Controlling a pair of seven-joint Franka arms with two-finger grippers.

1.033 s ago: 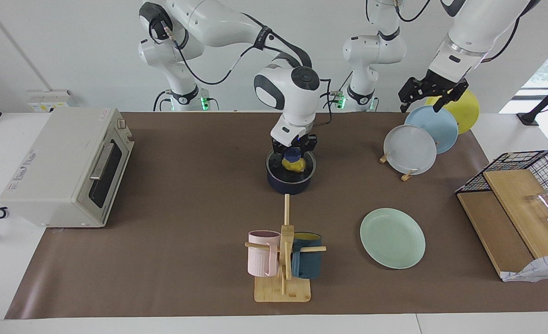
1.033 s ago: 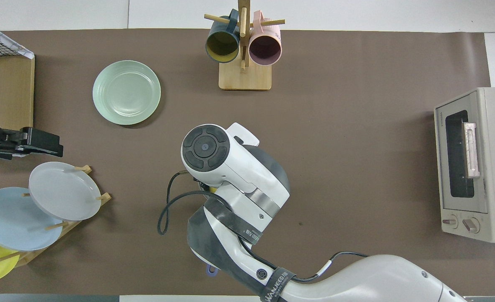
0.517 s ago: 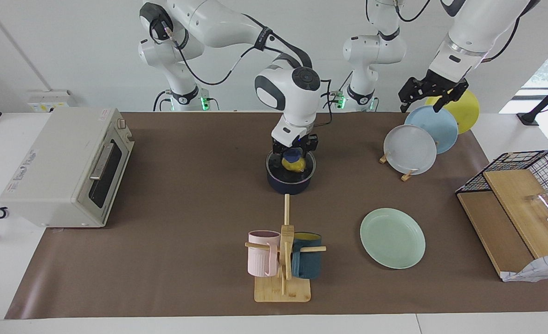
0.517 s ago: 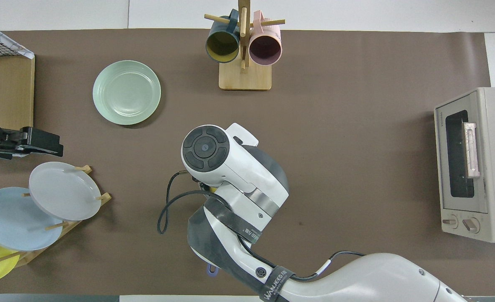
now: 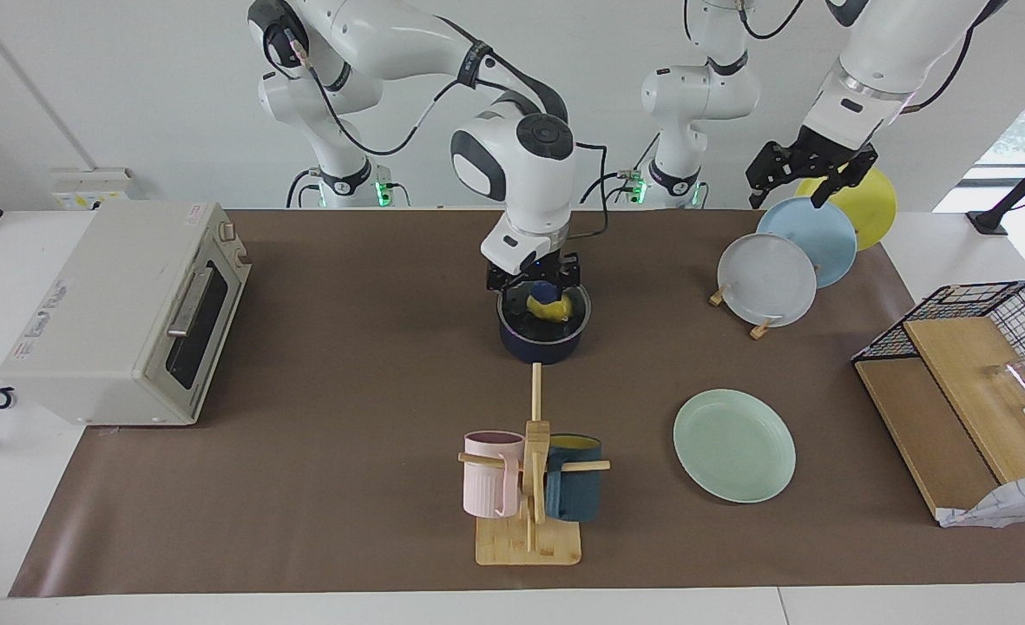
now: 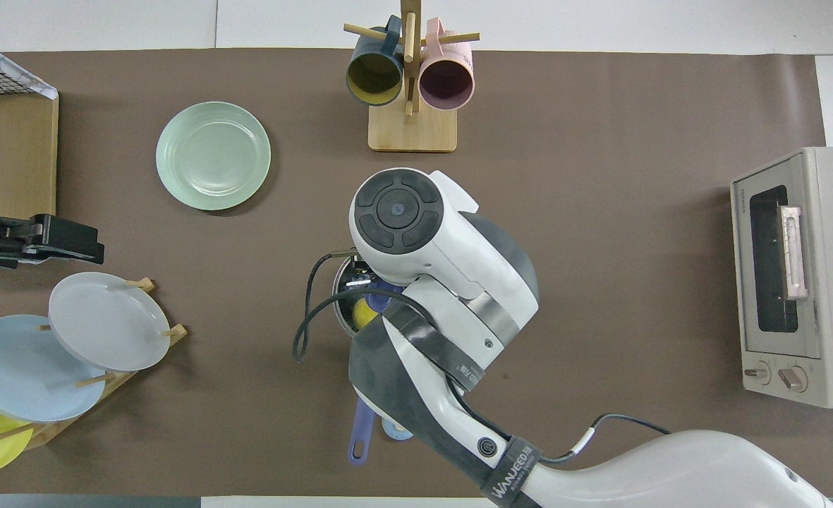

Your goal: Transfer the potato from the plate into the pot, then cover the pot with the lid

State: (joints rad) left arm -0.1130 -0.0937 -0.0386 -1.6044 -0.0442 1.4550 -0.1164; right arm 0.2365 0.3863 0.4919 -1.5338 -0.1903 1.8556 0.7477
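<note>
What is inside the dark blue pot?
The yellow potato sits inside the pot, under the clear glass lid with its blue knob. The right gripper hovers just above, hiding part of the pot's inside.

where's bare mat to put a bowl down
Bare mat lies between the toaster oven and the pot, and between the mug stand and the oven. It is crowded around the plate rack and wire basket.

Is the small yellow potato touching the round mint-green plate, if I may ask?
Apart: facing view shows the potato in the navy pot, brown mat between pot and plate.
</note>
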